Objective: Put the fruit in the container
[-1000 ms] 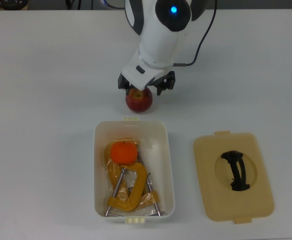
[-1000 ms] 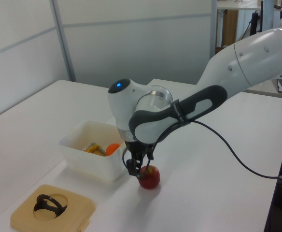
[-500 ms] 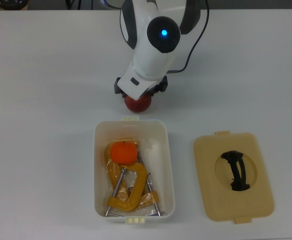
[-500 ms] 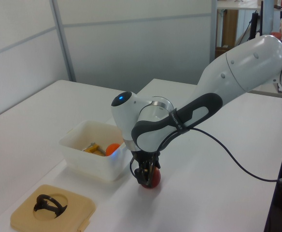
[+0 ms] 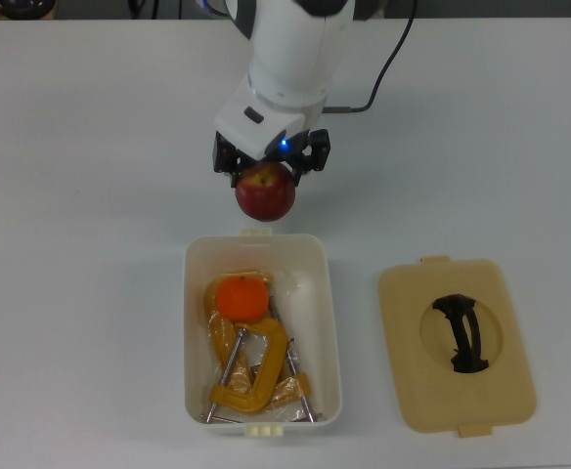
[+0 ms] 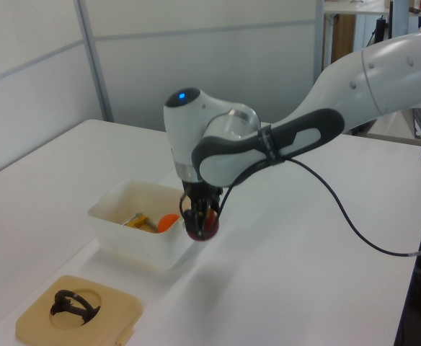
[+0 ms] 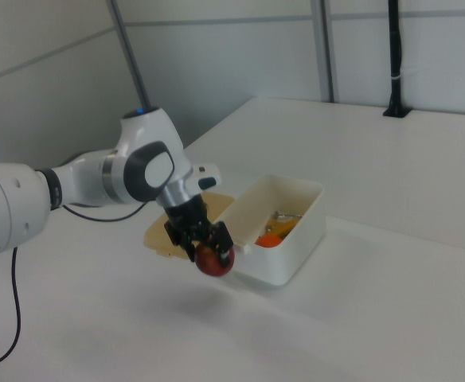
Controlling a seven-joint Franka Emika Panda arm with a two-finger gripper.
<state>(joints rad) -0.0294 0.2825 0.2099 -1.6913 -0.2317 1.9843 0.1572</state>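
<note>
Right view shows the end effector [image 7: 202,239] clamped on the dark red apple [image 7: 214,260], which hangs clear of the tabletop [image 7: 392,302] with its shadow beneath. In the top view the apple [image 5: 264,192] sits just outside the short end of the white tub [image 5: 329,322], not yet over the opening. The mandarin [image 5: 241,298] already lies inside on the yellow clamps [image 5: 251,376]. The tan lid [image 5: 457,342] rests well apart on the tabletop. My worry: the apple could slip, or a low carry could knock the tub's rim.
</note>
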